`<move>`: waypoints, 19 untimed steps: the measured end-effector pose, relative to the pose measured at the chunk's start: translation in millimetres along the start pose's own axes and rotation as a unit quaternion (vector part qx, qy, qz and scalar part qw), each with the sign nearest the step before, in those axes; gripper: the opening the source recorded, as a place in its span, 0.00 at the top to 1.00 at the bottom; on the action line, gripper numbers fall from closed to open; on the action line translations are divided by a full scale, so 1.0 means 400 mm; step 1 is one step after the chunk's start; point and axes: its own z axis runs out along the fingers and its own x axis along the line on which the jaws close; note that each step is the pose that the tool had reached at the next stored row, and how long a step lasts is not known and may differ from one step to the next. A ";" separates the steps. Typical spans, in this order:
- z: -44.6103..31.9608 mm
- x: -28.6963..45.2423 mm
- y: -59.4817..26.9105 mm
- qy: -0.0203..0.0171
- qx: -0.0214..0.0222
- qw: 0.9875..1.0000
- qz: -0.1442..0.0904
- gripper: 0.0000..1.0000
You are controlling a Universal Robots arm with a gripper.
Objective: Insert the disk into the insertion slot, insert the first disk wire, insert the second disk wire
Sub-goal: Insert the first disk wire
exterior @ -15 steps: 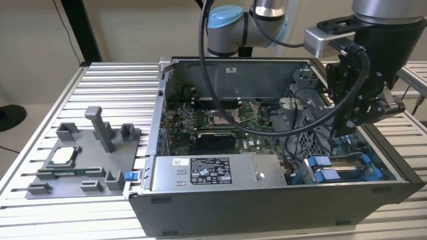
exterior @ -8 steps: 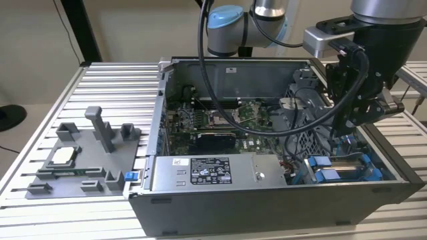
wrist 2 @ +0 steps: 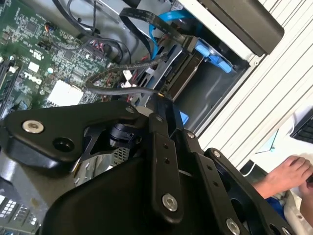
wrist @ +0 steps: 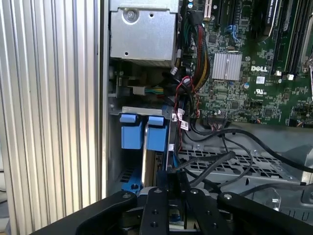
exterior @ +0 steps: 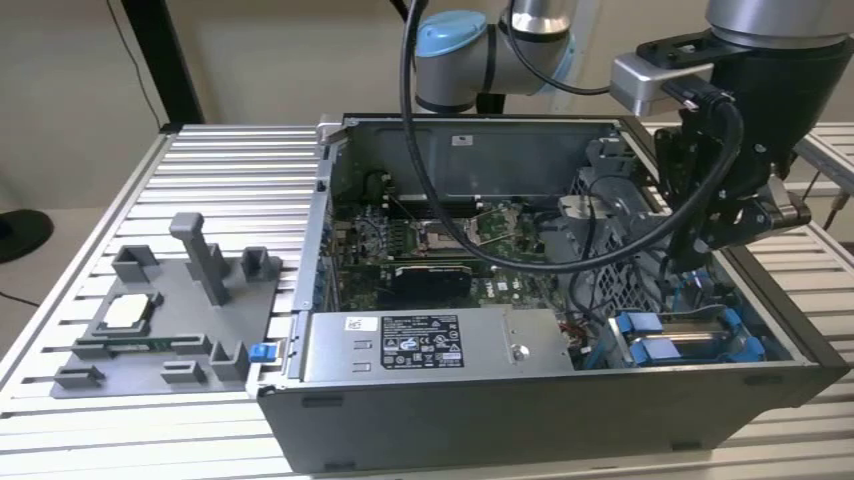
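black cables (wrist: 210,160) draped across perforated metal panel (wrist: 244,169), silver box (wrist: 142,34) crowding case wall (wrist: 103,73), ribbed table (exterior: 227,160) open

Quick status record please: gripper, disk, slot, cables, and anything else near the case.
gripper: inside the computer case, by the insertion slot
disk: blue-framed, sitting in the insertion slot
cables: black cable and blue cable run to the disk's end; seating unclear
table: grey fixture at the exterior view's left
person: a hand beyond the table edge
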 end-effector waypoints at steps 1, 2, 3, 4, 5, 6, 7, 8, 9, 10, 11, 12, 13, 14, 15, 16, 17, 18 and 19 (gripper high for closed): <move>0.001 0.000 -0.008 0.000 0.000 1.000 0.000 1.00; 0.003 0.001 -0.016 0.000 0.000 1.000 0.000 1.00; 0.004 0.002 -0.022 0.000 -0.001 1.000 0.000 1.00; 0.006 0.002 -0.029 0.000 -0.001 1.000 0.000 1.00; 0.007 0.003 -0.035 0.000 -0.001 1.000 0.000 1.00; 0.009 0.004 -0.040 0.000 -0.002 1.000 0.000 1.00; 0.011 0.005 -0.043 0.000 -0.002 1.000 0.000 1.00; 0.012 0.007 -0.046 0.000 -0.002 1.000 0.000 1.00; 0.014 0.008 -0.048 0.000 -0.003 1.000 0.000 1.00; 0.015 0.008 -0.050 0.000 -0.003 1.000 0.000 1.00; 0.017 0.009 -0.051 0.000 -0.004 1.000 0.000 1.00; 0.018 0.010 -0.052 0.000 -0.005 1.000 0.001 1.00; 0.019 0.012 -0.053 0.000 -0.006 1.000 0.001 1.00; 0.020 0.012 -0.053 0.000 -0.008 1.000 0.001 1.00; 0.021 0.014 -0.053 0.000 -0.011 1.000 0.001 1.00; 0.021 0.015 -0.053 0.000 -0.014 1.000 0.001 1.00; 0.022 0.016 -0.054 -0.001 -0.017 1.000 0.001 1.00; 0.024 0.016 -0.054 -0.001 -0.019 1.000 0.001 1.00; 0.025 0.017 -0.055 -0.001 -0.019 1.000 0.002 1.00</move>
